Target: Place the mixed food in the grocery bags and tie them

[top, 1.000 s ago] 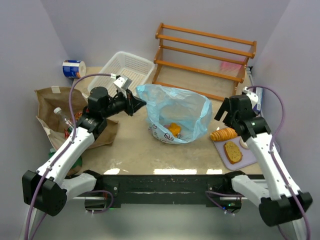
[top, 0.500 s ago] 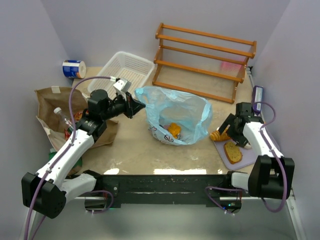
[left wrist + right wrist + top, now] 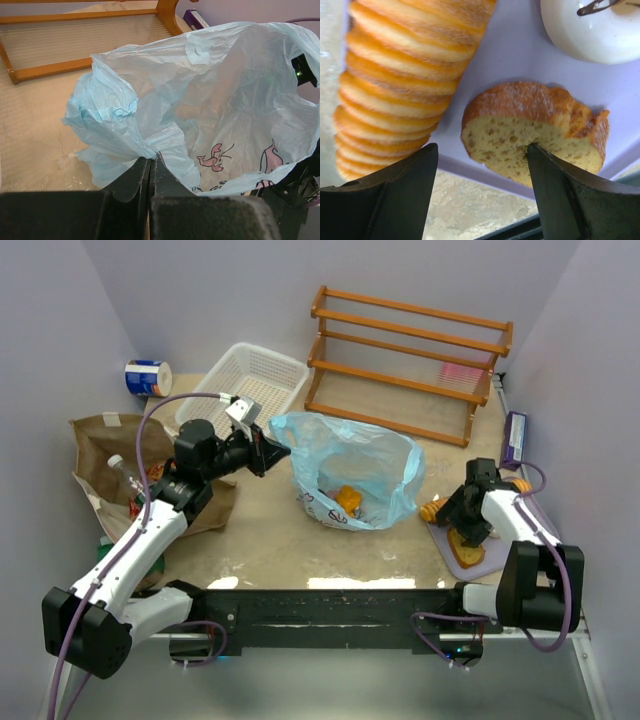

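1. Overview from the top camera: we find the light blue plastic bag (image 3: 355, 465) standing open mid-table with an orange item (image 3: 347, 498) inside. The left gripper (image 3: 274, 450) pinches its left rim. The brown paper bag (image 3: 105, 440) lies at far left, a clear bottle (image 3: 125, 478) against it. The right gripper (image 3: 466, 532) hangs low over the lilac board (image 3: 470, 565) at right.
2. Left wrist: we note the jaws shut tight on a gathered fold of that bag's rim.
3. Right wrist: we note the jaws set apart, straddling the bread slice (image 3: 530, 135) on the board and gripping nothing. A ridged orange loaf (image 3: 400, 85) lies just beside the slice, and a white-iced donut (image 3: 595, 30) lies beyond it.
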